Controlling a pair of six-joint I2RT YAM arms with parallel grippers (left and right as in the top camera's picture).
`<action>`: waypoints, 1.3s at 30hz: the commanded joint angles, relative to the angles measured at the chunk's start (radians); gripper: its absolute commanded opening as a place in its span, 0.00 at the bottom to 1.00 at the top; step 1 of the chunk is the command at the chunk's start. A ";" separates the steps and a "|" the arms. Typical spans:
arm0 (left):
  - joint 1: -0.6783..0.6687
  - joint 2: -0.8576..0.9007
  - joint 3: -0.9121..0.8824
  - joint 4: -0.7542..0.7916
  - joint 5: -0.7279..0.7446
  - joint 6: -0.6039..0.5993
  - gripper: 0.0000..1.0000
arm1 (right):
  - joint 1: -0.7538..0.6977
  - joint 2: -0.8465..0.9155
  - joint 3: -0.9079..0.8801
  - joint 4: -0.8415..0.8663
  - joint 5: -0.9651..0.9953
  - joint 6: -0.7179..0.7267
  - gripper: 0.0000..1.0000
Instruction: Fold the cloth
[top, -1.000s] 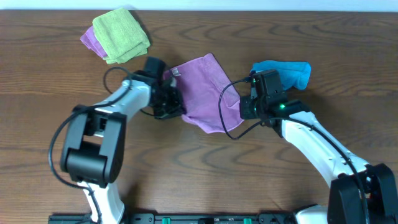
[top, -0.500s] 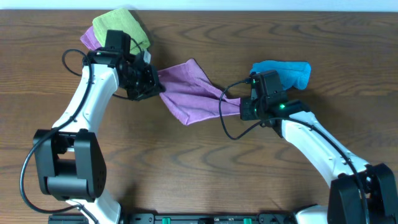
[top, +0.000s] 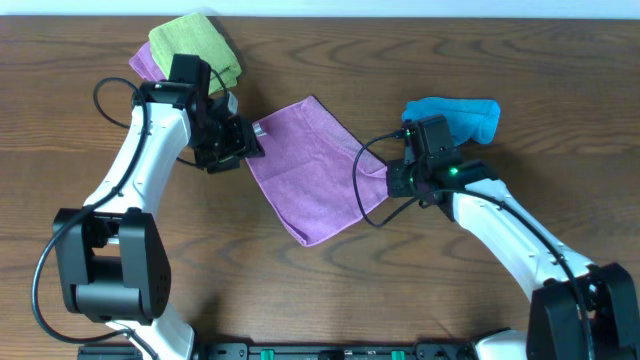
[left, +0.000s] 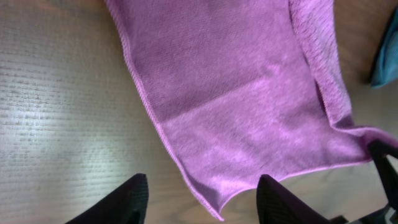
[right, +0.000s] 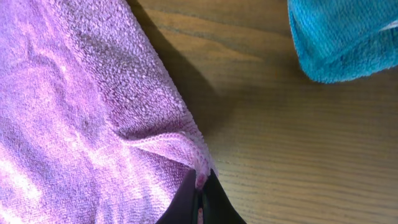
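While your right gripper (right: 200, 185) pinches the right edge of the cloth (top: 312, 172) tight between its fingers, your left gripper (left: 204, 188) stands with fingers spread wide around the opposite corner, gripping nothing, and the cloth lies nearly flat on the table (top: 420, 285) between them.

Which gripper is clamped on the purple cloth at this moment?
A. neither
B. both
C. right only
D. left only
C: the right gripper is pinched shut on an edge of the cloth, while the left gripper shows its fingers spread apart, not closed on it.
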 joint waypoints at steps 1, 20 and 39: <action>0.007 0.003 0.007 -0.029 -0.014 0.014 0.61 | 0.010 -0.024 0.014 -0.004 -0.004 -0.007 0.14; -0.049 0.003 0.007 0.076 0.109 -0.022 0.89 | 0.075 0.012 0.099 0.264 -0.012 -0.299 0.52; 0.258 -0.055 0.010 0.105 0.163 -0.038 0.94 | 0.149 0.530 0.571 0.204 -0.030 -0.385 0.52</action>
